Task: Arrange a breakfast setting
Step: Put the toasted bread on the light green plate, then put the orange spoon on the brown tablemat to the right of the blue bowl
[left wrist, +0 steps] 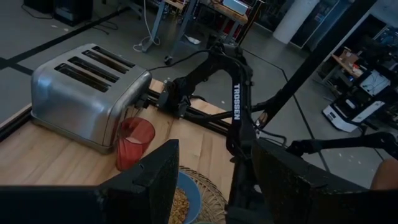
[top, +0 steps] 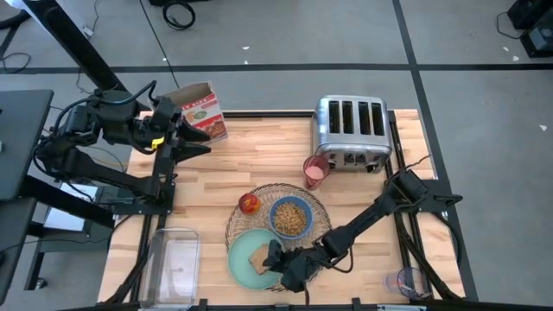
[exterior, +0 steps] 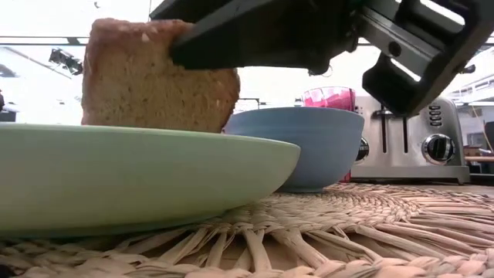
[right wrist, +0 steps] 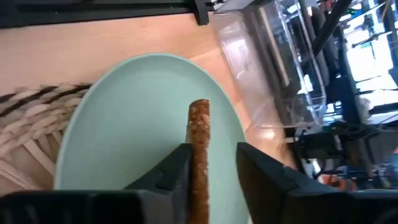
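Note:
A toast slice (exterior: 154, 77) stands on edge on the mint-green plate (right wrist: 124, 112), which lies on the near left part of the round straw placemat (exterior: 347, 224). My right gripper (right wrist: 211, 155) is open, low over the plate, with the toast (right wrist: 199, 134) between its fingers. The blue bowl (top: 291, 218) with cereal sits on the placemat behind the plate. A red apple (top: 250, 203) rests at the mat's left rim, and the pink cup (top: 316, 171) stands by the toaster. My left gripper (top: 194, 138) waits open, raised at the table's far left. My right gripper has one finger (right wrist: 177, 171) against one flat face of the toast, near its upper edge (right wrist: 198, 155). The other finger (right wrist: 261, 174) stands apart from the opposite face with a gap. The fingers come slanting down from the table's right. The toast rests upright on its lower edge on the plate.
The chrome four-slot toaster (top: 350, 130) stands at the far right. A clear plastic bin (top: 173, 263) lies at the near left, close to the plate. A cereal box (top: 203, 112) sits at the far edge under my left arm. Bare wood lies between the box and the toaster.

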`<action>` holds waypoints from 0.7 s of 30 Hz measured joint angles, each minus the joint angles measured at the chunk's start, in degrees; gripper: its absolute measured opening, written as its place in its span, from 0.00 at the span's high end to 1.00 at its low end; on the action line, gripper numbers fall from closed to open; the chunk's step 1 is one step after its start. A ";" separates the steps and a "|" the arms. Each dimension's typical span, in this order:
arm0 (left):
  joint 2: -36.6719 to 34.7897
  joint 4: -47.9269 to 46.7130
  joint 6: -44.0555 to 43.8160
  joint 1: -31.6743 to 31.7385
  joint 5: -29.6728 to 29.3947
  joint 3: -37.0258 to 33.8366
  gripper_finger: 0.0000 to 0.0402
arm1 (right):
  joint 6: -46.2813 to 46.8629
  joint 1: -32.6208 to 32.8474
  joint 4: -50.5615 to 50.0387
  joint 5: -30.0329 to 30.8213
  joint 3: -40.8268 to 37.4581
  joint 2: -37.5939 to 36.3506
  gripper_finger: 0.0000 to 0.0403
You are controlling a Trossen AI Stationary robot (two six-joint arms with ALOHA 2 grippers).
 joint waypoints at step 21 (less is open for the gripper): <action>0.00 -0.07 -0.68 0.00 -1.55 0.00 0.48 | 29.64 -3.71 6.76 -16.06 -0.02 -0.58 0.54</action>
